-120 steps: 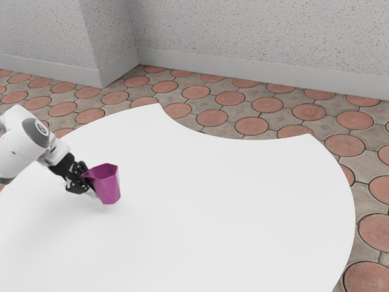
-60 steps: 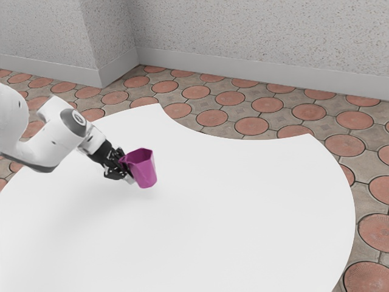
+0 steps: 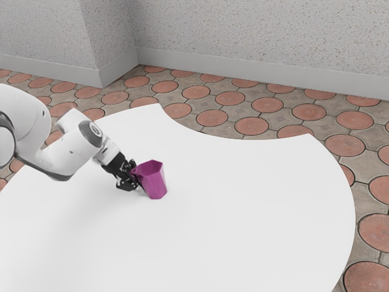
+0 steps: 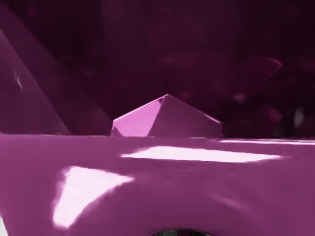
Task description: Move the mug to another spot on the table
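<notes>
You see the tool (image 3: 132, 180) clamped on the mug (image 3: 153, 179) (its fingertips hidden behind the rim); the mug is near upright over the tabletop (image 3: 243, 213), base contact unclear.

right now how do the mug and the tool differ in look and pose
Colour: the mug is glossy purple, the tool black. Shape: the mug is a faceted open cup, wider than the tool, which is a narrow two-finger clamp. Pose: the mug is near upright, mouth up; the tool slants down toward it from the exterior view's left. Shared: both are over the white table, joined at the mug's handle on that side.
</notes>
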{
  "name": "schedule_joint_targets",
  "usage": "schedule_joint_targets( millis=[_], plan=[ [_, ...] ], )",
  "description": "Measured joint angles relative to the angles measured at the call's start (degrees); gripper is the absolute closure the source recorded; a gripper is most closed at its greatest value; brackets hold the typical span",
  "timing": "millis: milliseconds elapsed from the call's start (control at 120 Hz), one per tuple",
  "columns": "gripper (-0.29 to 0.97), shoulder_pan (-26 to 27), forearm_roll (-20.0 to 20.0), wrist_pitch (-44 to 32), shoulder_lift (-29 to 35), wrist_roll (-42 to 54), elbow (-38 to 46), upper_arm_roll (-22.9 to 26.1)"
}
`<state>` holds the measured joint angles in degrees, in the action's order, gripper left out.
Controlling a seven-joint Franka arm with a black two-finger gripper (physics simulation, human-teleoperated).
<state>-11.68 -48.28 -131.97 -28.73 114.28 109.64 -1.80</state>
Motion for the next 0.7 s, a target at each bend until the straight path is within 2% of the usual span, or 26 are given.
schedule_joint_targets(
  millis=[192, 308, 508, 625, 700],
  plan=[
    [0.38, 0.0, 0.8, 1.0, -0.2, -0.5, -0.1, 0.0],
    [0.22, 0.0, 1.0, 1.3, 0.2, -0.8, -0.1, 0.0],
    [0.08, -0.7, 1.2, 2.3, 4.4, -1.2, 0.7, 1.2],
    [0.05, -1.7, 1.4, 3.9, 11.4, -1.4, 4.6, 1.3],
    [0.03, -1.9, 1.7, 4.9, 18.0, -1.5, 8.6, 1.3]
  ],
)
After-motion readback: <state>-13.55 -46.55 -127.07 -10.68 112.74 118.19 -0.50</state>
